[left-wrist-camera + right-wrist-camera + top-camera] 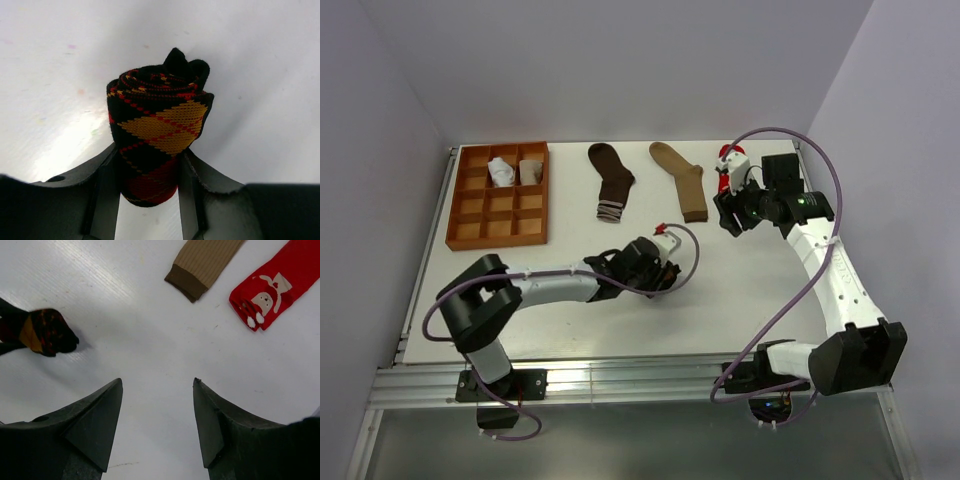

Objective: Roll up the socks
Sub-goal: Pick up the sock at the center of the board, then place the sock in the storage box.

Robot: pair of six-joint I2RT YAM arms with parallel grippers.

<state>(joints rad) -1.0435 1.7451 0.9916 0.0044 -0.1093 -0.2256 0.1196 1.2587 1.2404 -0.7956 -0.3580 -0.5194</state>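
Table [720,310] with a gridded orange-brown tray [457,212] far left, two rolled socks [501,172] in it; dark brown sock [612,180], tan sock [682,180] and red sock [272,290] lie flat. Mid-table, left gripper [149,165] pinches the finished black-orange argyle roll [160,120], probably bound for a free tray cell; right gripper [157,390] hangs spread, empty, near the red sock.

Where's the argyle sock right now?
The argyle sock is rolled and gripped in the left tool, mid-table in the top view, just nearer the arms than the brown sock and tan sock.

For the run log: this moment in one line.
left end effector: shut on rolled argyle sock | right end effector: open, empty | brown sock, tan sock, red sock: flat, unrolled
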